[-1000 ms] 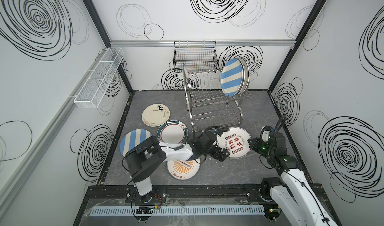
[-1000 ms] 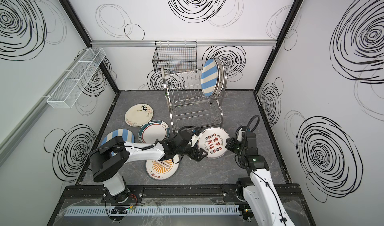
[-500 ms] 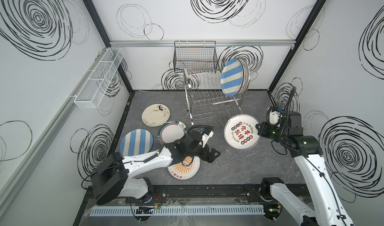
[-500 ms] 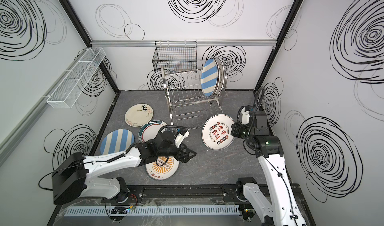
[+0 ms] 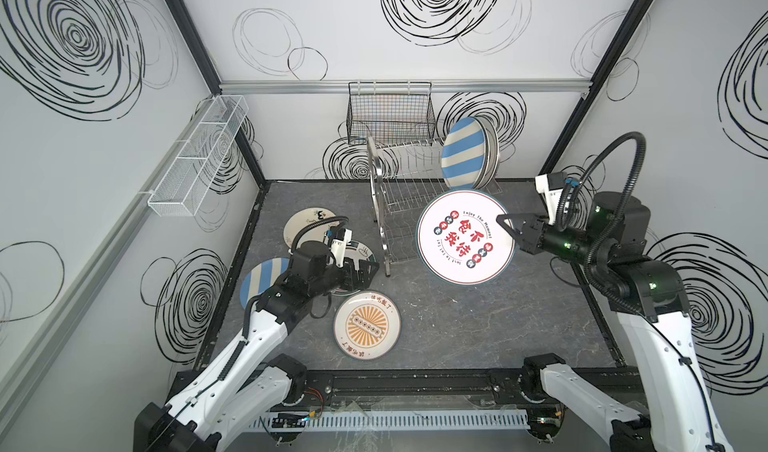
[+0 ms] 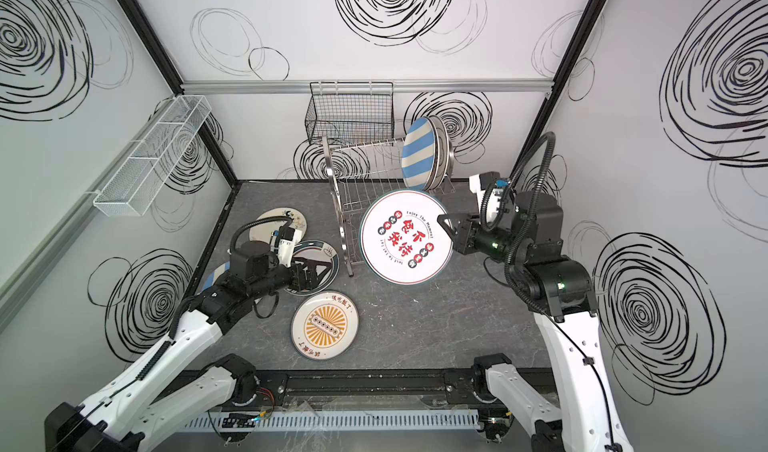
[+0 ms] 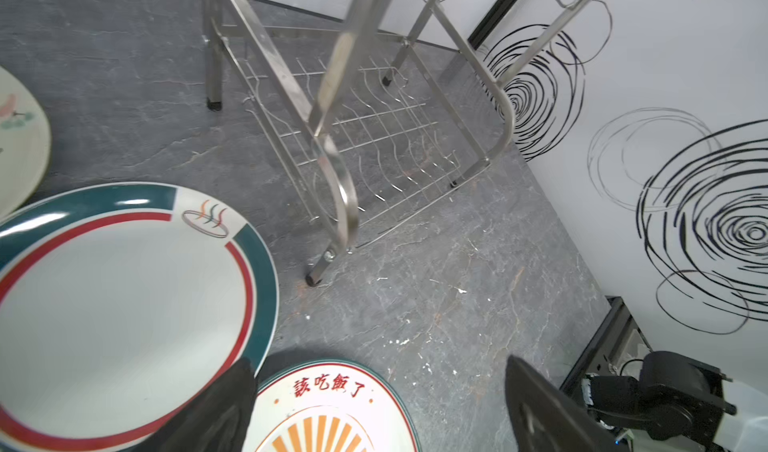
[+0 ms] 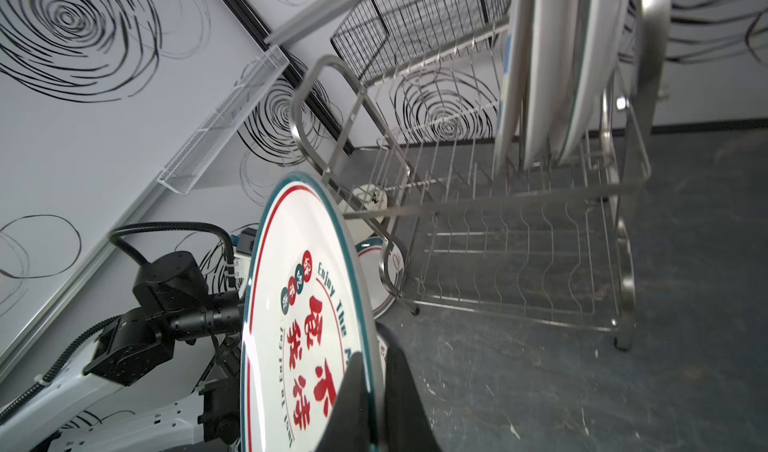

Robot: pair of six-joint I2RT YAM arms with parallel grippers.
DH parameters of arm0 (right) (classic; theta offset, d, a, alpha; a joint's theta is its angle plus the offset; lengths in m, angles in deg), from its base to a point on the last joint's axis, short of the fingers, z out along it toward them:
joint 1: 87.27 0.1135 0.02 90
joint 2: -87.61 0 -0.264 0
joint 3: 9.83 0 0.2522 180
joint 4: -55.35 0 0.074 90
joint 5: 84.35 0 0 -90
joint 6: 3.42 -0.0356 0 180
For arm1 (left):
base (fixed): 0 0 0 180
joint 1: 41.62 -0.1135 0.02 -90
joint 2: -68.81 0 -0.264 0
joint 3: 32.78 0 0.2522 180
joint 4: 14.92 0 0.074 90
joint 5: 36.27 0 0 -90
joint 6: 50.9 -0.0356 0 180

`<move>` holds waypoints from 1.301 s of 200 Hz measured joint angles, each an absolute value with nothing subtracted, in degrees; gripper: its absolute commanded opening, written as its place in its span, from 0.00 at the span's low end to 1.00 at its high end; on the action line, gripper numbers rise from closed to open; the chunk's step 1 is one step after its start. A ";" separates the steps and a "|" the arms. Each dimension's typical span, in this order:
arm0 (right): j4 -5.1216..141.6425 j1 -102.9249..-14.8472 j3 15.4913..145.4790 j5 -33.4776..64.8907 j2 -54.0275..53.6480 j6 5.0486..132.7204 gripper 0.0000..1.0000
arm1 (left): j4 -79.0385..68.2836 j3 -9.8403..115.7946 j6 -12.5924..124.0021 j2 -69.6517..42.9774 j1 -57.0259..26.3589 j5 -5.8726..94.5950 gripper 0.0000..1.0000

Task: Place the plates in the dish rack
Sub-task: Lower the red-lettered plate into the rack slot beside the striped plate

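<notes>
The grey worktop point(image 5: 457, 337) carried the rack point(image 5: 376, 188) at its back edge. At least three racked plates point(image 8: 548, 75) stood at the right end of its upper tier. Only the right wrist view let them be counted; in both top views the striped plate point(image 5: 465, 152) in front partly hid the others.

Four plates lay flat toward the left edge: a cream plate point(image 5: 307, 221), a teal plate point(image 7: 124, 304), a second striped plate point(image 5: 259, 279), and a sunburst plate point(image 5: 368, 325) nearest the front edge.

The lettered plate point(image 5: 465, 237) hung in the air before the rack, its rim pinched by the right gripper point(image 5: 503, 223). The left gripper point(image 6: 318, 274) hovered over the teal plate, and the left wrist view showed its fingers point(image 7: 540, 412) spread and empty.

The step in hand looked like the carry to the rack. Next, the lettered plate would need turning upright, lining up with a free slot beside the racked plates, then lowering.
</notes>
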State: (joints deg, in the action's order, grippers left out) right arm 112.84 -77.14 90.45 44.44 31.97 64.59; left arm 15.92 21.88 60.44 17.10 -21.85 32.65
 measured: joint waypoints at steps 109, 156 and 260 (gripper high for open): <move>107.24 -44.92 123.15 -19.67 -1.51 75.69 0.00 | 16.62 27.61 56.33 11.60 -31.73 25.66 0.96; 95.61 -44.72 116.33 -35.99 -0.42 83.64 0.00 | 16.16 26.36 55.76 11.44 -32.61 26.99 0.96; 81.43 -44.13 109.38 -48.13 -0.35 93.09 0.00 | 16.16 21.97 53.84 11.49 -34.31 28.56 0.96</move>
